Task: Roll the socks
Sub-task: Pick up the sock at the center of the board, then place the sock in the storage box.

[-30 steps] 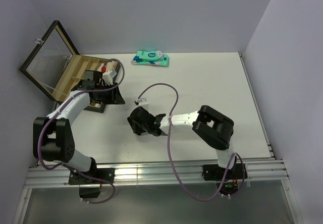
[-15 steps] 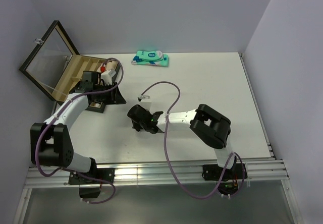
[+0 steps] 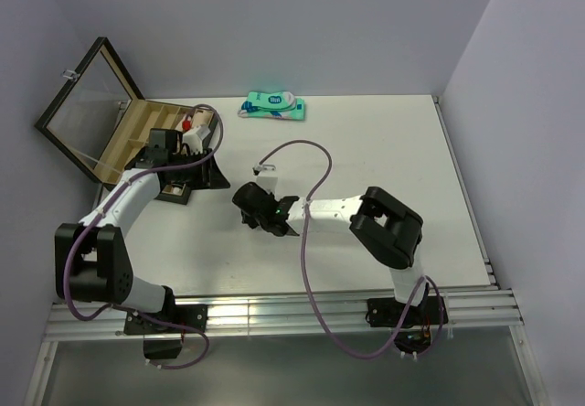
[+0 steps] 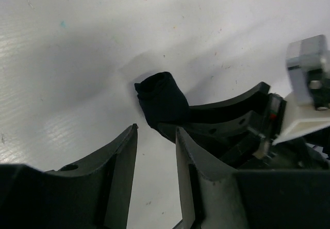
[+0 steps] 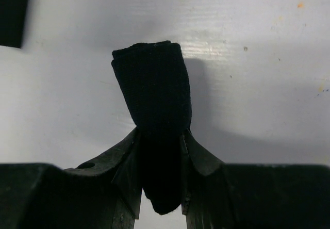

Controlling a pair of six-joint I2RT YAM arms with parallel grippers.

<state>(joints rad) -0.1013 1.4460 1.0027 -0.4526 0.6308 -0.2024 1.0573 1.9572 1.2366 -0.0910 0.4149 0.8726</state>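
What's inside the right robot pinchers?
A rolled black fabric sock, pinched by the right gripper. Its lower end shows between the fingers; whether another sock is wrapped inside cannot be seen.

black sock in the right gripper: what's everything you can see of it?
The black sock is a compact bundle of dark knit fabric, rolled or folded on itself. The right gripper is shut on one end, and the other, blunt end sticks out past the fingertips over the white table. Whether it touches the table is unclear.
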